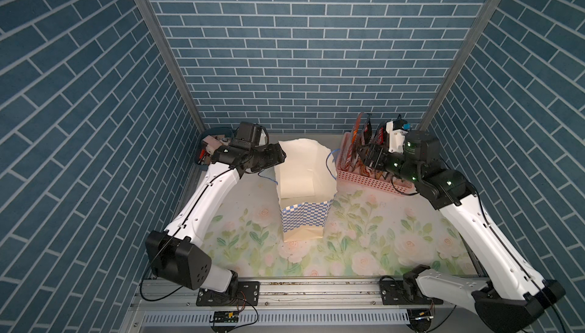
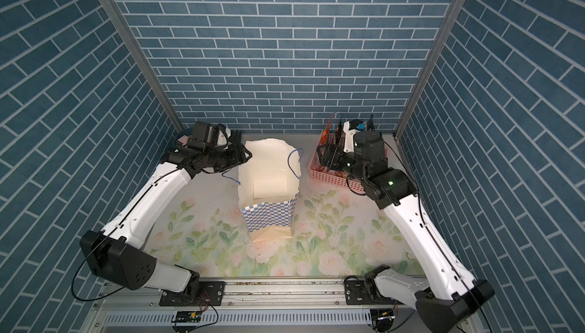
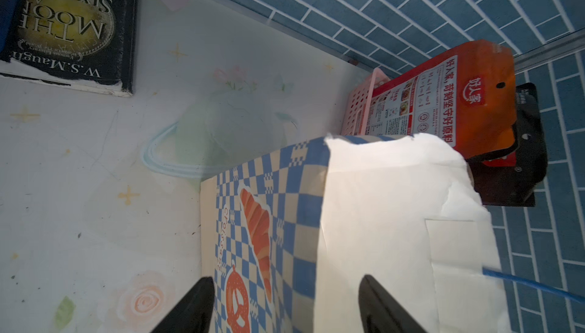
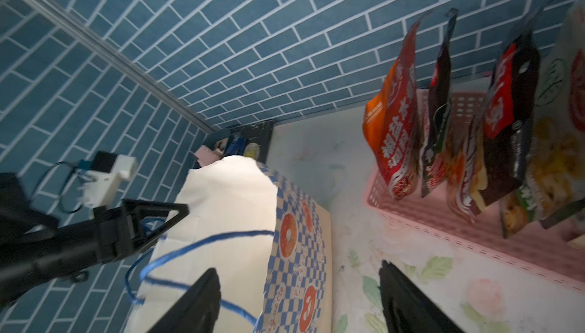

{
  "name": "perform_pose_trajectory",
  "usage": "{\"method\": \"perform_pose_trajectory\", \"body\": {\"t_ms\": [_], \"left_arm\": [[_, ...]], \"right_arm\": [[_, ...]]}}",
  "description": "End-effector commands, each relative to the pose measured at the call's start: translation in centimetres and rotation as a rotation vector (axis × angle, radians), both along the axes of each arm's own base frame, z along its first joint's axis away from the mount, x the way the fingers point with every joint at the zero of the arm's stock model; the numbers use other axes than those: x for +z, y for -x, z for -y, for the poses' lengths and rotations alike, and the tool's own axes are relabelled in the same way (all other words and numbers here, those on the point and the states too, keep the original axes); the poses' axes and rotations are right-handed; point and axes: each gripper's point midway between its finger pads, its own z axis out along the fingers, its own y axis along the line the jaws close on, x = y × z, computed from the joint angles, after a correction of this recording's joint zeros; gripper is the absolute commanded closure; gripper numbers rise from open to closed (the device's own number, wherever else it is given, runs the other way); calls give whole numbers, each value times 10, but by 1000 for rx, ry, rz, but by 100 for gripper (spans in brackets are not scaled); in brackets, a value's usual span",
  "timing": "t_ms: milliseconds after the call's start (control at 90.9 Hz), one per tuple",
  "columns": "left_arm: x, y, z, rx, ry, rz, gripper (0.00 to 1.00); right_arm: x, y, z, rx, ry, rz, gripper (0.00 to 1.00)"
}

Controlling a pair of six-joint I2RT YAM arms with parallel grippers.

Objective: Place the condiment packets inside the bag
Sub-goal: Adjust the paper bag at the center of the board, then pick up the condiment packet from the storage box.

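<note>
Upright bag [image 1: 304, 220] mid surface [image 1: 380, 246], mouth open. Foil packets [image 4: 402, 125] stand in pink basket [image 1: 364, 182] just beside bag. Spread left claw [image 3: 285, 277] straddles bag wall; right claw [image 4: 299, 266] spread too, empty, near basket.

Behind the tabletop [image 1: 364, 236] rises a back wall [image 1: 310, 46] papered in a blue brick pattern with pale mortar lines. Matching side walls [image 1: 63, 110] close in on either side of the tabletop, so the place stands like a booth. Bare metal posts [image 1: 163, 49] run up from the tabletop's two rear corners. The tabletop wears a pale cover printed with pink roses and green leaves. Along its near edge lies a metal rail [image 1: 316, 288], and just past that a slotted grey strip [image 1: 316, 318], possibly a cable duct. Light falls soft and even on the tabletop; its source is out of sight.
</note>
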Motion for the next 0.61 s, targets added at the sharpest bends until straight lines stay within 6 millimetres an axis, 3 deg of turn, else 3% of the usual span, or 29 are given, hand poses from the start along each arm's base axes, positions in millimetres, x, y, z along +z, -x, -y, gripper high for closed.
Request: {"method": "perform_pose_trajectory", "body": {"t_ms": [0,165,330,440,594], "left_arm": [[20,6,-5,-1,0,43,20],[26,10,-7,-5,13,56,14],[40,7,-17,22,8,102,9],[52,6,-28,56,-24,134,7],[50,12,-44,94,-101,112,2]], "right_arm": [[-22,-30,9,-95,158,-46,20],[-21,-80,-7,-142,181,-38,20],[-26,-119,4,-239,169,-34,20],[-39,-137,7,-247,131,-65,21],[-58,-150,2,-230,122,-102,23]]}}
